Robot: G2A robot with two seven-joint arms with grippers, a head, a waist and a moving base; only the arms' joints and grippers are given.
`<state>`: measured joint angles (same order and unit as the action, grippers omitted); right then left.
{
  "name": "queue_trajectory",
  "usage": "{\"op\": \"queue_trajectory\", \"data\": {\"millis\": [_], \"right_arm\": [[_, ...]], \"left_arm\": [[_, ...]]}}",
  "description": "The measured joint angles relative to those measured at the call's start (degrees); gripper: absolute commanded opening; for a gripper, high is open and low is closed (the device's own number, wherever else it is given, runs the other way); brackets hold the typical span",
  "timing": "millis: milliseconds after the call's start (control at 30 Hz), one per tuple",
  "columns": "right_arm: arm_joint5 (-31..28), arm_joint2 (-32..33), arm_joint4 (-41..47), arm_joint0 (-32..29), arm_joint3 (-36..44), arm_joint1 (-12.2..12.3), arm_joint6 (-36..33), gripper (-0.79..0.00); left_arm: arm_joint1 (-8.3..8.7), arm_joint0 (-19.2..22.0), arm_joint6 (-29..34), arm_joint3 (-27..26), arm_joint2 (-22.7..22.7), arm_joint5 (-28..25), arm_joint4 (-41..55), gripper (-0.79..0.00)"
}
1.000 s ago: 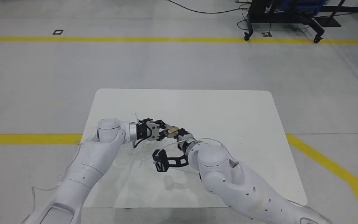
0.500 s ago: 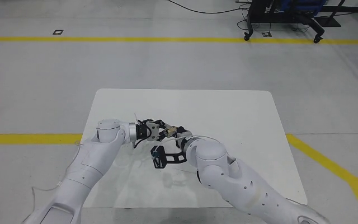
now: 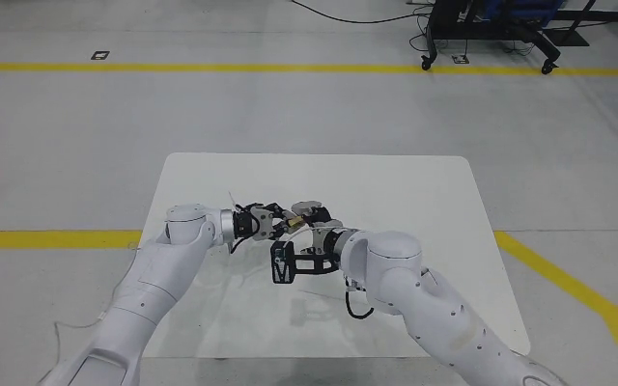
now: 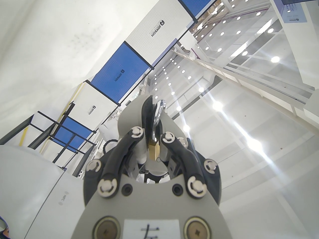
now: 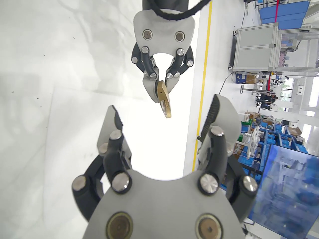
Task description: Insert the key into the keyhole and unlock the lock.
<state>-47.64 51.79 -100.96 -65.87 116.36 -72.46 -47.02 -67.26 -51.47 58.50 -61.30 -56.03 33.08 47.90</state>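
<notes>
A small brass lock (image 3: 291, 223) hangs over the middle of the white table (image 3: 415, 193), and my left gripper (image 3: 279, 222) is shut on it. In the right wrist view the lock (image 5: 163, 98) sticks out past the left gripper's (image 5: 161, 92) fingertips, edge on, with a small silvery spot on it. I cannot tell whether that spot is the key. The left wrist view shows brass (image 4: 154, 150) and a chrome part (image 4: 158, 114) pinched in the left gripper (image 4: 155, 108). My right gripper (image 5: 165, 119) faces the lock a short way off, open and holding nothing; from above, the right gripper (image 3: 309, 212) sits just right of the lock.
The table's surface around both arms is bare white. A thin cable (image 3: 359, 307) loops under the right forearm. Yellow floor lines (image 3: 193, 67) run beyond the table, and a black wheeled frame (image 3: 488, 39) stands far back right.
The right forearm and elbow have swung to the right and the wrist has turned, carrying its camera bracket up-table. The left arm and the lock have stayed in place.
</notes>
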Motion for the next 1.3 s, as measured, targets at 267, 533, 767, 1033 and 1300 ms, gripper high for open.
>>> {"op": "queue_trajectory", "data": {"millis": [267, 533, 767, 1033, 1300], "right_arm": [[-0.24, 0.68, 0.35, -0.31, 0.15, 0.12, 0.34, 0.0], [2.03, 3.86, 4.56, -2.29, 0.48, 0.4, 4.59, 0.0], [-7.59, 20.54, 18.12, -10.0, -3.89, 3.07, 40.18, -0.006], [-10.41, 17.9, 9.21, -9.97, -9.65, 4.01, 61.01, -0.785], [-10.36, 5.29, 8.21, -1.95, -20.09, 5.46, 64.29, -0.785]], "left_arm": [[0.06, -0.01, 0.28, 0.08, -0.06, 0.24, 0.17, -0.785], [0.22, -0.49, 0.89, -1.82, -1.17, -5.76, -0.11, -0.785], [0.5, -2.4, 2.47, -4.45, -3.88, -15.41, 1.36, -0.785], [0.98, -5.19, 0.73, -8.22, -6.37, -25.66, -1.7, -0.785], [1.28, -6.07, 0.98, -10.09, -7.01, -27.52, -4.56, -0.785]]}}
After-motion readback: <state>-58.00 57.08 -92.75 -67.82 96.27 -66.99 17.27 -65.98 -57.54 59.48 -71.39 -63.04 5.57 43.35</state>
